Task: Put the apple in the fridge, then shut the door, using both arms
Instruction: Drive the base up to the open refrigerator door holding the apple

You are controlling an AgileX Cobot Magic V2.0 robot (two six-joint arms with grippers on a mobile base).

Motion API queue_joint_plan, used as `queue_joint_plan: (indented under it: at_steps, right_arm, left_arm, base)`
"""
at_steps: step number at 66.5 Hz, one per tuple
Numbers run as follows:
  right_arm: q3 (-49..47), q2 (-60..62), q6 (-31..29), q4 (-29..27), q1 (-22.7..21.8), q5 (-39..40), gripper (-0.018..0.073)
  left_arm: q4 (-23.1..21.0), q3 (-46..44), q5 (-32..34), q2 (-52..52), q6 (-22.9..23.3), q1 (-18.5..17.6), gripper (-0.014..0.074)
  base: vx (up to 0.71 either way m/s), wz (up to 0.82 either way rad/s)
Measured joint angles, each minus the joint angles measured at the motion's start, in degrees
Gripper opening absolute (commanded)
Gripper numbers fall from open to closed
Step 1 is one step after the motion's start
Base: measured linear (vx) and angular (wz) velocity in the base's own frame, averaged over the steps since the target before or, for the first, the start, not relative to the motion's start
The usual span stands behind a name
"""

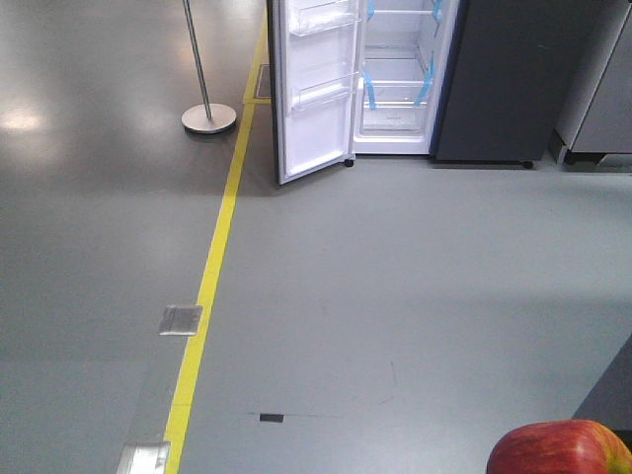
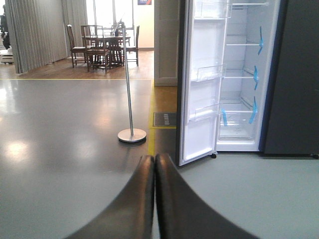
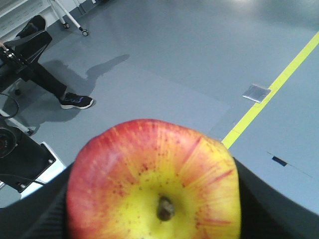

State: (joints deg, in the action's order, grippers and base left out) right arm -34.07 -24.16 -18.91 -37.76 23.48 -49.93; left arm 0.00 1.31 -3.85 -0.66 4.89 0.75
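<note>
The right gripper [image 3: 154, 204] holds the apple [image 3: 149, 169] tight between its black fingers [image 3: 271, 209], with the stem end facing the camera. The left gripper [image 2: 154, 162] is closed, its two fingers pressed together with nothing in them. The fridge [image 1: 494, 79] is far off across the grey floor [image 1: 395, 296]. Its door [image 1: 316, 99] stands wide open, and the white shelves [image 2: 241, 45] inside look bare. So the apple is picked up, and that is the only part done. I think the robot must roll up to the fridge, put the apple on a shelf, let go, and then push the door shut. The left arm is free, so it could do the pushing.
</note>
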Motion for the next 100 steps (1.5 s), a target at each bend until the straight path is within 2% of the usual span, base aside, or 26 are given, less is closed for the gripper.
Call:
queue_joint_plan:
  at_steps: [100]
  right_arm:
    - [0.0, 0.0, -0.2, 0.0, 0.0, 0.0, 0.0331]
  left_arm:
    - [0.0, 0.0, 0.0, 0.0, 0.0, 0.0, -0.0006]
  base:
    - [0.25, -0.01]
